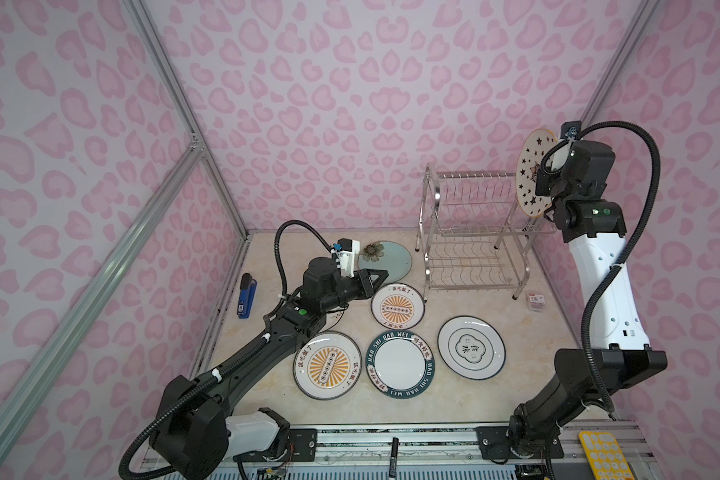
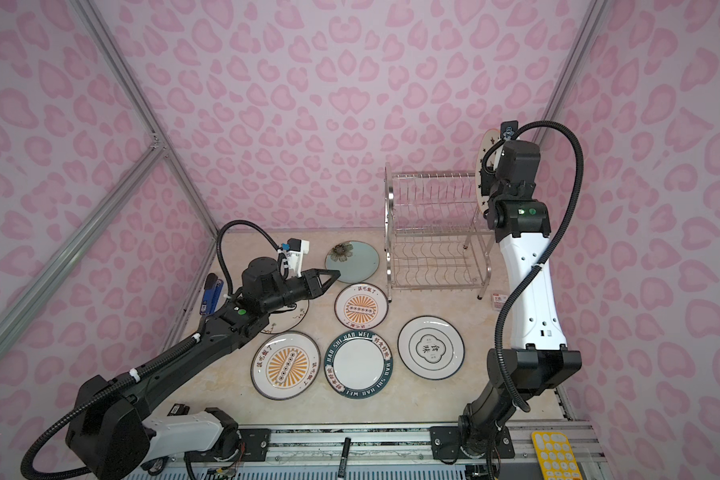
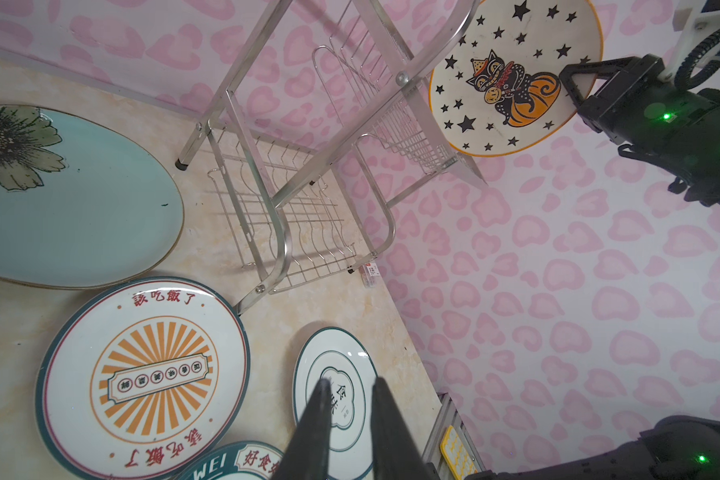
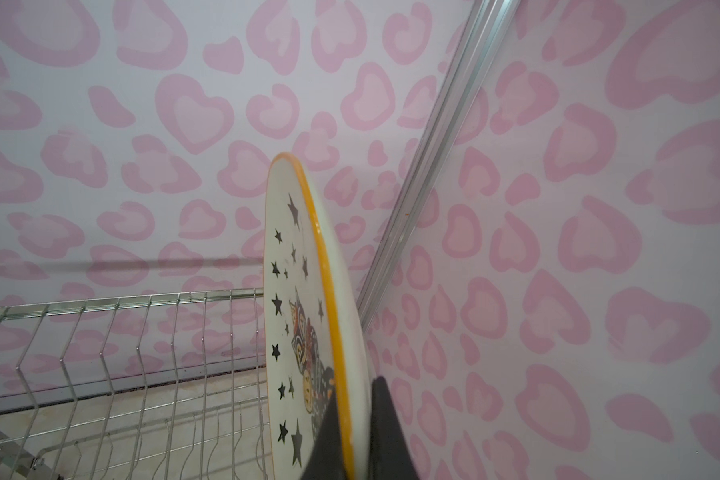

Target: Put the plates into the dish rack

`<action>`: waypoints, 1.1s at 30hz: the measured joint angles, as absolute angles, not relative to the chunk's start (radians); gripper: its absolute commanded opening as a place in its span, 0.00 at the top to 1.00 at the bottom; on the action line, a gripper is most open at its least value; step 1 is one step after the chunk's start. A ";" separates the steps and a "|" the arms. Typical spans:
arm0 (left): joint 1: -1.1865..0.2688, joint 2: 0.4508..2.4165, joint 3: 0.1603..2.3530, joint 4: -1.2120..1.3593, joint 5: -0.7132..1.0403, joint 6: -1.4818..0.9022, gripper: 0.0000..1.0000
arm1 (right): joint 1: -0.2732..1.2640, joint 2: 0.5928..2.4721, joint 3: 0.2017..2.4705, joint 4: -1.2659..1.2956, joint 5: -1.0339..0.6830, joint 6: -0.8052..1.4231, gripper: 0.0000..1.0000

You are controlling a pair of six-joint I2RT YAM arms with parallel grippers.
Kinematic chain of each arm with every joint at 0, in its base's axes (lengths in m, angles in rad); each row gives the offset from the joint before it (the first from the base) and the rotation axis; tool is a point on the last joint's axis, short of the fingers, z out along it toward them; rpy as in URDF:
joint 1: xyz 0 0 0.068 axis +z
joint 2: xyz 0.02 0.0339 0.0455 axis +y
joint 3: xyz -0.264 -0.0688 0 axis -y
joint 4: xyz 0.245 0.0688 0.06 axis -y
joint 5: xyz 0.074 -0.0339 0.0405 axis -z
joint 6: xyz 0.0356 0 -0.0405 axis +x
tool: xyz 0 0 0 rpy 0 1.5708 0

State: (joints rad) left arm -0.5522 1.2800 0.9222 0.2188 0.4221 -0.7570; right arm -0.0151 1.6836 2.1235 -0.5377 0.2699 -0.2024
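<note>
- Placement of the first plate is the step in hand. The right gripper (image 4: pixel 355 415) is clamped on the rim of the star-and-cat plate (image 1: pixel 531 178) and holds it upright on edge.
- That plate hangs at the end of the dish rack (image 1: pixel 474 232) nearest the right arm, level with the upper tier. It sits in no slot yet, and I cannot tell whether it touches the wire.
- Neither tier holds a plate, so the task looks barely begun.
- The left gripper (image 3: pixel 350 384) carries nothing, its jaws a narrow gap apart. It hovers well above the pale blue flower plate (image 1: pixel 391 262) and a sunburst plate (image 1: pixel 398 307).
- Also flat on the table (image 1: pixel 537 374) are the second sunburst plate (image 1: pixel 327 365), the teal lettered plate (image 1: pixel 400 363) and the white emblem plate (image 1: pixel 470 347). The cream floral plate (image 2: pixel 292 320) is mostly hidden under the left arm.
- The next move calls for lining the plate's edge up with a gap between two upright dividers. It then goes straight down until the rim rests on the wires, and only then should the jaws open.
- Clearing the looped end frame looks like the tight part.
</note>
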 measured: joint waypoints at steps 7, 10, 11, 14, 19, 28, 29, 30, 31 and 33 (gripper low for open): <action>-0.552 1.282 0.922 0.233 0.422 -0.757 0.79 | -0.015 1.677 2.096 -0.522 0.288 -0.227 1.00; -0.552 1.282 0.922 0.234 0.422 -0.757 0.79 | -0.015 1.677 2.096 -0.522 0.287 -0.232 1.00; -0.552 1.282 0.922 0.233 0.422 -0.757 0.79 | -0.015 1.677 2.096 -0.521 0.288 -0.232 1.00; -0.552 1.282 0.922 0.234 0.422 -0.757 0.79 | -0.015 1.677 2.096 -0.521 0.285 -0.239 1.00; -0.552 1.283 0.922 0.234 0.422 -0.757 0.79 | -0.015 1.677 2.095 -0.521 0.276 -0.252 1.00; -0.552 1.286 0.922 0.234 0.422 -0.757 0.80 | -0.015 1.679 2.066 -0.522 0.242 -0.272 1.00; -0.552 1.287 0.922 0.234 0.422 -0.757 0.80 | -0.015 1.679 2.066 -0.522 0.242 -0.273 1.00; -0.552 1.288 0.922 0.234 0.422 -0.757 0.80 | -0.015 1.680 2.066 -0.522 0.242 -0.273 1.00; -0.552 1.289 0.922 0.235 0.422 -0.757 0.80 | -0.015 1.681 2.066 -0.522 0.242 -0.273 1.00; -0.552 1.291 0.922 0.234 0.422 -0.757 0.80 | -0.015 1.682 2.065 -0.522 0.242 -0.274 1.00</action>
State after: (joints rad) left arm -0.5518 1.2915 0.9222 0.2344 0.4217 -0.7574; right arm -0.0154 1.6825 2.0655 -0.5217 0.2424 -0.2737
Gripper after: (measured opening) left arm 0.201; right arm 0.068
